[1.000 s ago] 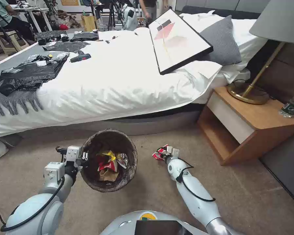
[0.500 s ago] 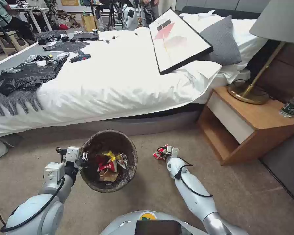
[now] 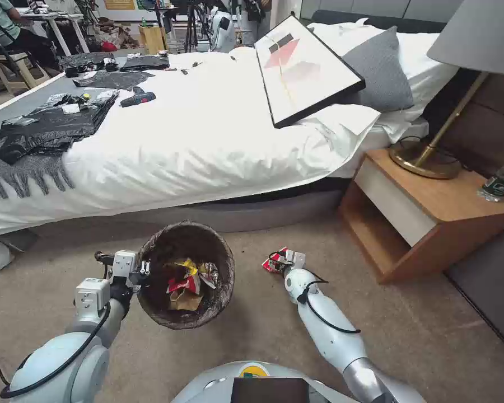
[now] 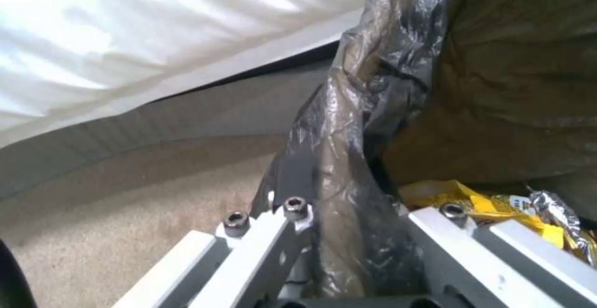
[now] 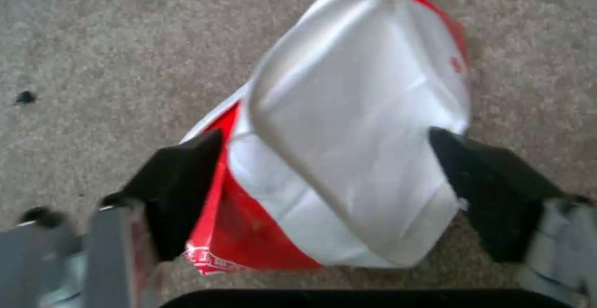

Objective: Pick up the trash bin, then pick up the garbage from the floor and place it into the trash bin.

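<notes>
Left gripper (image 3: pixel 144 270) I see clamped on the rim of the small round bag-lined trash bin (image 3: pixel 151 305), holding it; right gripper (image 3: pixel 283 263) straddles the crushed red-and-white carton (image 5: pixel 348 168) on the carpet (image 3: pixel 252 336), jaws spread.

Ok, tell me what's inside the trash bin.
The trash bin holds a yellow wrapper, red carton, silver wrapper and tan paper bag. Anything beneath them is covered.

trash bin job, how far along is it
Done: the left gripper holds the trash bin by its rim, with snack wrappers already inside. In hand: the right gripper straddles the crushed red-and-white carton on the carpet, fingers beside it. Left: lifting the carton and dropping it in.
</notes>
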`<state>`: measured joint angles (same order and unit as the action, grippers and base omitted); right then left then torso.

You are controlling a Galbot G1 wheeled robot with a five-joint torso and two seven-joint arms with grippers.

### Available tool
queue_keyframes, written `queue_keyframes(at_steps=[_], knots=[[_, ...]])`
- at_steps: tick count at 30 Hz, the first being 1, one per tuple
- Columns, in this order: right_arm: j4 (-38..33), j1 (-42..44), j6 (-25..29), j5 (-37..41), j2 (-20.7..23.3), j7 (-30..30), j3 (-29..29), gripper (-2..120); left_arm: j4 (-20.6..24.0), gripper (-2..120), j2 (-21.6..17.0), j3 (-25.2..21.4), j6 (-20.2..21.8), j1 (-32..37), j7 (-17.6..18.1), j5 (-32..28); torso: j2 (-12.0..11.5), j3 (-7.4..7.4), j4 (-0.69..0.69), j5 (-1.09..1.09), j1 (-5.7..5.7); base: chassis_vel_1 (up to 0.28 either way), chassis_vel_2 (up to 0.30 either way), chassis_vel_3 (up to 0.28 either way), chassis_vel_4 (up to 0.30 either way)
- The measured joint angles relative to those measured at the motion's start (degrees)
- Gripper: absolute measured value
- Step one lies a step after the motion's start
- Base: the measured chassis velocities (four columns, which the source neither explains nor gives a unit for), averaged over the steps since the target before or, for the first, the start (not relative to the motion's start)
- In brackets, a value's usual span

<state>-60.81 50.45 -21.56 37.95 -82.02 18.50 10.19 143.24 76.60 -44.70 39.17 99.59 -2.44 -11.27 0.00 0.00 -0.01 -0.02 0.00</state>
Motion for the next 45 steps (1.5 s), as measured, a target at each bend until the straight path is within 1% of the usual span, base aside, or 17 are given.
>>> queue_keyframes(at_steps=[4,5,8,9,11,14,26,29,31,32,33,36,37,40,41,42,45], knots=[[0.54,0.04,0.21,-0.08,-0.05,-0.05,0.04,59,0.0,2,0.05,0.17,-0.16,-0.25,-0.09,0.05,0.01,0.0,0.02,0.01,0.0,0.0,0.0,0.0,0.0],[0.54,0.04,0.21,-0.08,-0.05,-0.05,0.04,59,0.0,2,0.05,0.17,-0.16,-0.25,-0.09,0.05,0.01,0.0,0.02,0.01,0.0,0.0,0.0,0.0,0.0],[0.79,0.03,0.37,-0.14,-0.04,-0.28,0.1,43,0.0,2,-0.02,0.17,-0.24,-0.4,-0.12,0.08,0.01,0.0,0.02,0.02,0.0,0.0,0.0,0.0,0.0],[0.79,0.03,0.37,-0.14,-0.04,-0.28,0.1,43,0.0,2,-0.02,0.17,-0.24,-0.4,-0.12,0.08,0.01,0.0,0.02,0.02,0.0,0.0,0.0,0.0,0.0],[1.07,-0.01,0.47,-0.28,-0.03,-0.38,0.1,34,0.0,2,-0.09,0.21,-0.36,-0.56,-0.13,0.12,0.01,0.0,0.03,0.04,0.0,0.0,0.0,0.0,0.0],[1.23,-0.07,0.53,-0.46,-0.03,-0.45,0.1,30,0.0,2,-0.14,0.26,-0.43,-0.7,-0.14,0.12,0.01,0.0,0.03,0.03,0.0,0.0,0.0,0.0,0.0],[1.67,0.06,1.24,-2.13,-0.01,-0.79,0.5,3,0.0,2,-0.68,0.26,-0.58,-1.07,-0.17,-0.14,0.0,0.0,0.0,0.01,0.0,0.0,0.0,0.0,0.0],[0.67,0.54,1.25,-2.46,0.32,-1.02,0.66,3,0.0,2,-0.76,0.26,-0.58,-1.05,-0.16,-0.23,0.0,0.0,0.01,0.02,0.0,0.0,0.0,0.0,0.0],[-1.58,1.32,1.11,-2.39,1.1,-1.65,0.72,3,0.0,2,-0.89,0.25,-0.58,-1.05,-0.11,-0.36,0.0,0.01,0.0,0.02,0.0,0.0,0.0,0.0,0.0],[-4.39,2.33,1.0,-2.36,2.01,-2.49,0.73,3,0.0,2,-1.03,0.2,-0.58,-1.01,-0.08,-0.54,0.0,0.01,0.0,0.01,0.0,0.0,0.0,0.0,0.0],[-4.39,2.33,1.0,-2.36,2.01,-2.49,0.73,3,0.0,2,-1.03,0.2,-0.58,-1.01,-0.08,-0.54,0.0,0.01,0.0,0.01,0.0,0.0,0.0,0.0,0.0],[-12.66,4.94,0.33,-2.32,4.25,-3.34,0.73,2,0.0,2,-1.26,0.06,-0.57,-0.79,-0.05,-0.9,0.0,0.01,0.0,0.01,0.0,0.0,0.0,0.0,0.0],[-12.66,4.94,0.33,-2.32,4.25,-3.34,0.73,2,0.0,2,-1.26,0.06,-0.57,-0.79,-0.05,-0.9,0.0,0.01,0.0,0.01,0.0,0.0,0.0,0.0,0.0],[-19.72,7.34,0.12,-3.67,6.34,-3.67,1.29,2,0.0,2,-1.54,-0.11,-0.54,-0.48,-0.03,-1.26,0.0,0.01,0.02,0.01,0.0,0.0,0.0,0.0,0.0],[-23.29,8.45,0.04,-4.35,7.31,-3.72,1.61,2,0.0,2,-1.79,-0.23,-0.48,-0.33,-0.02,-1.49,0.0,0.01,0.0,0.03,0.0,0.0,0.0,0.0,0.0],[-23.29,8.45,0.04,-4.35,7.31,-3.72,1.61,2,0.0,2,-1.79,-0.23,-0.48,-0.33,-0.02,-1.49,0.0,0.01,0.0,0.03,0.0,0.0,0.0,0.0,0.0],[-33.38,11.11,-0.57,-5.0,10.16,-3.63,2.9,2,0.0,2,-2.2,-0.41,-0.45,0.01,0.02,-1.81,0.0,0.0,0.01,0.03,0.0,0.0,0.0,0.0,0.0]])
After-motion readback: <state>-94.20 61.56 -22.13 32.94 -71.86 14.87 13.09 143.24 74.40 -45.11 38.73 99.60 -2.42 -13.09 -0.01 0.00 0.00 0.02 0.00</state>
